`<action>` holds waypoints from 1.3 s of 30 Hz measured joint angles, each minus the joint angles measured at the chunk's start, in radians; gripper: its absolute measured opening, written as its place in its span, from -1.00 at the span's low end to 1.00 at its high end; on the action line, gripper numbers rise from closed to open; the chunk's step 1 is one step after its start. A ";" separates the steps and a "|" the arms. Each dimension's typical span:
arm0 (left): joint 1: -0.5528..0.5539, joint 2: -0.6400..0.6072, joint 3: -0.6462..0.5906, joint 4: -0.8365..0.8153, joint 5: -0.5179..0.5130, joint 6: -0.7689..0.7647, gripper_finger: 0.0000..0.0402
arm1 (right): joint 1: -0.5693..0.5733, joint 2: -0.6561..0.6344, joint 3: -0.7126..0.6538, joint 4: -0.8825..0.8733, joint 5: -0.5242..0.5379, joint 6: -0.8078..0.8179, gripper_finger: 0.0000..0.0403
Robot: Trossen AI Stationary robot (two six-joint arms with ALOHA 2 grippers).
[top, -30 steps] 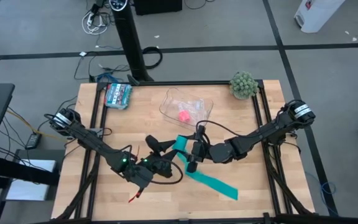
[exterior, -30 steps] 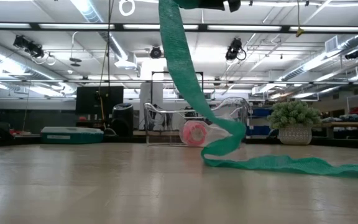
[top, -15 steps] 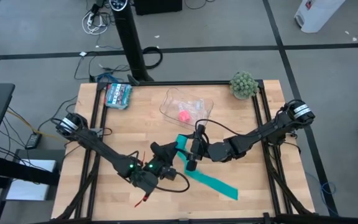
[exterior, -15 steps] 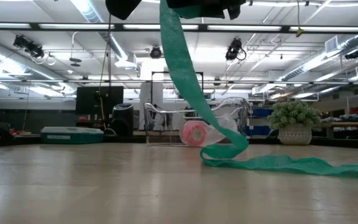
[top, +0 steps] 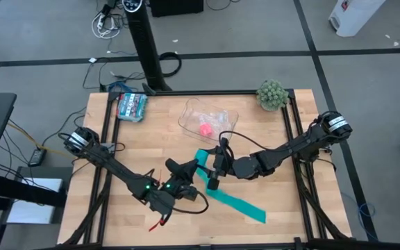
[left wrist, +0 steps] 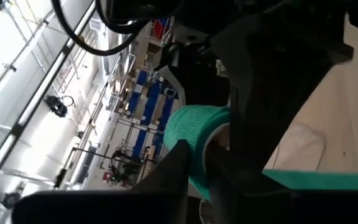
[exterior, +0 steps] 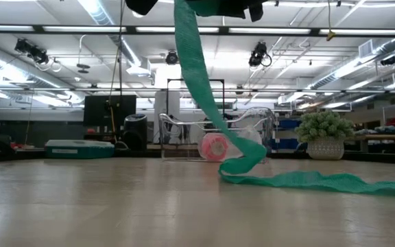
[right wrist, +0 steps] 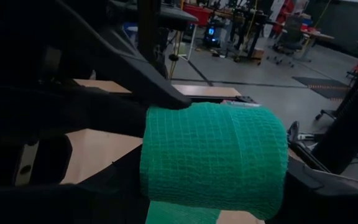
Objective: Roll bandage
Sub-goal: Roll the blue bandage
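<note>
Partly done, I judge. From the high view, the bandage is held up between my two arms over the middle of the surface, its rolled end at the right pincer and a loose strip trailing from there toward the near right, lying flat. The left pincer sits just beside the roll.

At the low view, the strip drops from the top of the picture, curls once on the surface and runs off flat to the right, so much is unrolled as yet.

Through the left wrist view, my left fingers pinch the rim of the teal roll, closed on it.

Through the right wrist view, the roll fills the gap between my right fingers, which grip it across its ends; its long axis runs level from one finger to the other, and the free strip leaves from its underside. I reckon many more turns are needed.
</note>
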 joint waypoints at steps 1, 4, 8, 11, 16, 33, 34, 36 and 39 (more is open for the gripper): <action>0.000 0.000 0.000 0.014 -0.002 0.001 -0.77 | 0.001 -0.001 0.000 0.000 -0.002 0.000 0.16; 0.000 0.000 0.000 0.020 -0.005 0.001 -0.79 | 0.004 -0.001 0.001 -0.001 -0.005 -0.009 0.18; 0.000 0.000 0.000 0.021 -0.009 -0.018 -0.79 | 0.011 -0.001 0.001 -0.006 -0.006 -0.030 0.24; -0.001 0.000 0.000 0.023 -0.011 -0.043 -0.80 | 0.019 -0.001 0.001 -0.009 -0.005 -0.049 0.31; -0.008 0.000 0.000 0.048 -0.012 -0.059 -0.80 | 0.041 -0.028 0.001 -0.035 0.022 -0.078 0.42; -0.077 -0.054 -0.002 0.160 0.003 -0.086 -0.80 | 0.142 -0.144 -0.012 -0.350 0.120 0.051 0.32; -0.083 -0.065 -0.002 0.170 0.023 -0.095 -0.80 | 0.133 -0.144 -0.025 -0.348 0.080 0.066 0.30; -0.099 -0.088 -0.002 0.166 0.059 -0.101 -0.80 | 0.106 -0.143 -0.056 -0.309 -0.017 0.084 0.26; -0.117 -0.113 -0.002 0.163 0.085 -0.104 -0.80 | 0.067 -0.143 -0.108 -0.243 -0.107 0.086 0.22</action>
